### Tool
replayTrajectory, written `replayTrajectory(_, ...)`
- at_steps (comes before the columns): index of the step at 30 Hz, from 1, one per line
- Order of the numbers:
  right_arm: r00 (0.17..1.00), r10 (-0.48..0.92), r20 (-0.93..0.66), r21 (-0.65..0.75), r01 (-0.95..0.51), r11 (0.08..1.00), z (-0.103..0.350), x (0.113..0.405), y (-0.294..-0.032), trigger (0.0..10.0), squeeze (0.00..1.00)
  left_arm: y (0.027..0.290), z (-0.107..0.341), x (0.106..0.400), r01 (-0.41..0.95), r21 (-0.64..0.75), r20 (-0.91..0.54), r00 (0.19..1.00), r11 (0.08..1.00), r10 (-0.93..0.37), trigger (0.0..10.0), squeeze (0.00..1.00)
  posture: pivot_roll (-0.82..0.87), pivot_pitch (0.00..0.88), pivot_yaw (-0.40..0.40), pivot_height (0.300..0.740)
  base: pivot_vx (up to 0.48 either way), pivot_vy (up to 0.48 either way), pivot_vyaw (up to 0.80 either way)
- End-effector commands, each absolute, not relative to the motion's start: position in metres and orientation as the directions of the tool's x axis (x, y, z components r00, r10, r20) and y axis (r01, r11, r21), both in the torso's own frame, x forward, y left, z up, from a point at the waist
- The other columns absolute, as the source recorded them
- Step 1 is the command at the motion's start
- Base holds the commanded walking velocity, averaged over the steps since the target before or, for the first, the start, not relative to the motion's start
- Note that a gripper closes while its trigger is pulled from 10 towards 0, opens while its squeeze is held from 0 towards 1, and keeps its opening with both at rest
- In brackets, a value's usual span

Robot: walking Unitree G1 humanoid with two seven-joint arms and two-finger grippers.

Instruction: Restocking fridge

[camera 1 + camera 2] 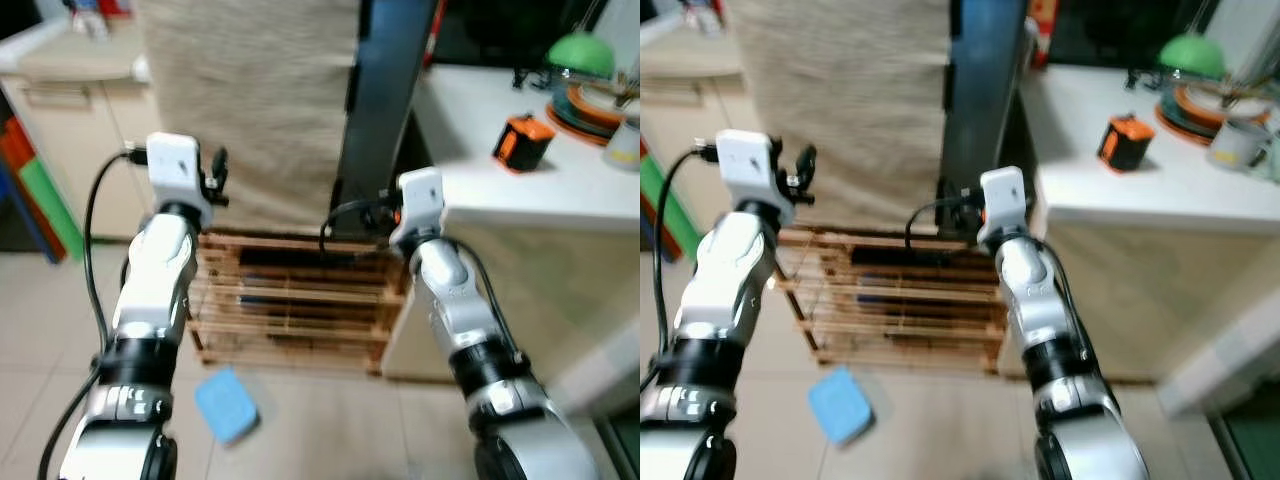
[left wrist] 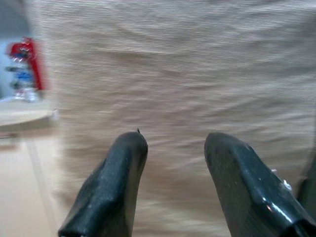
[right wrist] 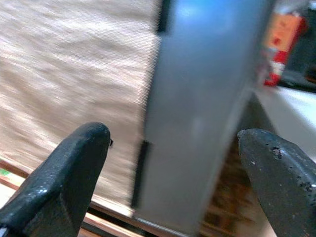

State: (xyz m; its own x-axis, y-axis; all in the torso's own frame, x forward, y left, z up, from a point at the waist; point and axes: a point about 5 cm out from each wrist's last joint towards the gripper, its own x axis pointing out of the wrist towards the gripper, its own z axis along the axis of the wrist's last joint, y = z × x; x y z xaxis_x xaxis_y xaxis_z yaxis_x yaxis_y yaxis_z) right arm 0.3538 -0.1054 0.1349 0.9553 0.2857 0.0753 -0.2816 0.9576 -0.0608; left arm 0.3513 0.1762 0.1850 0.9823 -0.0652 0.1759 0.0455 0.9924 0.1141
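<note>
A pale tiled floor (image 1: 300, 420) runs underfoot, with a small light-blue pad (image 1: 226, 404) lying on it, tilted. Just behind that stands a low wooden slatted rack (image 1: 290, 310), its shelves holding dark shapes too blurred to name. A beige woven cloth (image 1: 250, 100) hangs down behind the rack, and beside it rises a tall dark grey-blue panel (image 1: 385, 90). To the right, a white counter (image 1: 520, 190) carries an orange-and-black gadget (image 1: 523, 141), a green dome-shaped lid (image 1: 580, 52) and a stack of coloured plates (image 1: 590, 108). On the left sits a cream cabinet (image 1: 70, 130), with red and green boards (image 1: 35, 185) leaning near it.
</note>
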Motion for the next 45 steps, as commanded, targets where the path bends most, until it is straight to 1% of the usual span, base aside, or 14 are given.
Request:
replayTrajectory(1, 0.954, 0.285, 0.095, -0.056, -0.281, 0.958, 0.14, 0.355, -0.104, 10.0, 0.0, 0.178, 0.188, 0.351, 0.034, 0.143, 0.187, 0.98, 0.989, -0.06, 10.0, 0.0, -0.11, 0.0, -0.034, 0.74, 0.0, 0.0, 0.0)
replayTrajectory(4, 0.952, 0.29, 0.102, -0.054, -0.286, 0.957, 0.141, 0.355, -0.104, 10.0, 0.0, 0.173, 0.19, 0.35, 0.071, 0.095, 0.197, 0.976, 0.993, -0.089, 10.0, 0.0, -0.11, 0.0, -0.035, 0.74, 0.0, 0.0, 0.0)
replayTrajectory(6, 0.948, 0.304, 0.097, -0.059, -0.3, 0.952, 0.141, 0.354, -0.103, 10.0, 0.0, 0.171, 0.192, 0.349, 0.073, 0.055, 0.206, 0.975, 0.996, -0.083, 10.0, 0.0, -0.11, 0.0, -0.035, 0.74, 0.0, 0.401, 0.0)
replayTrajectory(8, 0.947, 0.307, 0.09, -0.064, -0.302, 0.951, 0.14, 0.354, -0.102, 10.0, 0.0, 0.17, 0.191, 0.35, 0.081, 0.073, 0.2, 0.975, 0.994, -0.094, 10.0, 0.0, -0.11, 0.0, -0.035, 0.74, 0.0, 0.48, 0.0)
replayTrajectory(9, 0.948, 0.308, 0.083, -0.069, -0.303, 0.95, 0.139, 0.353, -0.102, 10.0, 0.0, 0.168, 0.19, 0.349, 0.087, 0.126, 0.191, 0.975, 0.988, -0.11, 10.0, 0.0, -0.11, 0.0, -0.036, 0.74, -0.244, 0.0, -0.77)
replayTrajectory(11, 0.949, 0.306, 0.077, -0.061, -0.301, 0.952, 0.138, 0.353, -0.102, 10.0, 0.0, 0.168, 0.185, 0.349, 0.079, 0.134, 0.168, 0.981, 0.988, -0.101, 10.0, 0.0, -0.11, 0.0, -0.033, 0.74, -0.122, 0.18, -0.76)
replayTrajectory(18, 0.951, 0.299, 0.081, -0.074, -0.293, 0.953, 0.138, 0.353, -0.108, 10.0, 0.0, 0.169, 0.179, 0.348, 0.089, 0.08, 0.141, 0.985, 0.993, -0.1, 10.0, 0.0, -0.12, 0.0, -0.031, 0.74, 0.0, 0.446, -0.75)
replayTrajectory(21, 0.953, 0.292, 0.082, -0.07, -0.287, 0.955, 0.139, 0.353, -0.109, 10.0, 0.0, 0.166, 0.179, 0.348, 0.101, 0.082, 0.14, 0.984, 0.991, -0.112, 10.0, 0.0, -0.12, 0.0, -0.03, 0.74, 0.0, 0.48, -0.75)
replayTrajectory(27, 0.949, 0.302, 0.089, -0.072, -0.296, 0.952, 0.139, 0.351, -0.106, 10.0, 0.0, 0.172, 0.179, 0.35, 0.071, 0.108, 0.134, 0.987, 0.992, -0.085, 10.0, 0.0, -0.12, 0.0, -0.032, 0.74, 0.0, 0.48, -0.75)
replayTrajectory(32, 0.948, 0.299, 0.107, -0.07, -0.293, 0.954, 0.141, 0.351, -0.108, 10.0, 0.0, 0.163, 0.184, 0.348, 0.117, 0.091, 0.167, 0.977, 0.989, -0.131, 10.0, 0.0, -0.13, 0.0, -0.032, 0.74, 0.0, 0.0, 0.0)
replayTrajectory(35, 0.947, 0.299, 0.119, -0.071, -0.293, 0.954, 0.143, 0.35, -0.107, 10.0, 0.0, 0.155, 0.183, 0.346, 0.152, 0.038, 0.178, 0.972, 0.988, -0.156, 10.0, 0.0, -0.13, 0.0, -0.032, 0.74, 0.0, 0.464, 0.0)
replayTrajectory(37, 0.949, 0.296, 0.106, -0.082, -0.289, 0.954, 0.141, 0.351, -0.108, 10.0, 0.0, 0.151, 0.183, 0.345, 0.162, 0.044, 0.177, 0.97, 0.986, -0.167, 10.0, 0.0, -0.13, 0.0, -0.035, 0.74, 0.0, 0.478, 0.0)
replayTrajectory(43, 0.953, 0.288, 0.089, -0.077, -0.282, 0.956, 0.139, 0.351, -0.111, 10.0, 0.0, 0.15, 0.182, 0.344, 0.164, 0.015, 0.179, 0.97, 0.986, -0.164, 10.0, 0.0, -0.13, 0.0, -0.037, 0.74, 0.0, 0.48, 0.0)
replayTrajectory(45, 0.954, 0.289, 0.085, -0.076, -0.283, 0.956, 0.139, 0.351, -0.11, 10.0, 0.0, 0.151, 0.181, 0.344, 0.15, 0.013, 0.171, 0.974, 0.989, -0.15, 10.0, 0.0, -0.12, 0.0, -0.039, 0.74, 0.0, 0.48, -0.74)
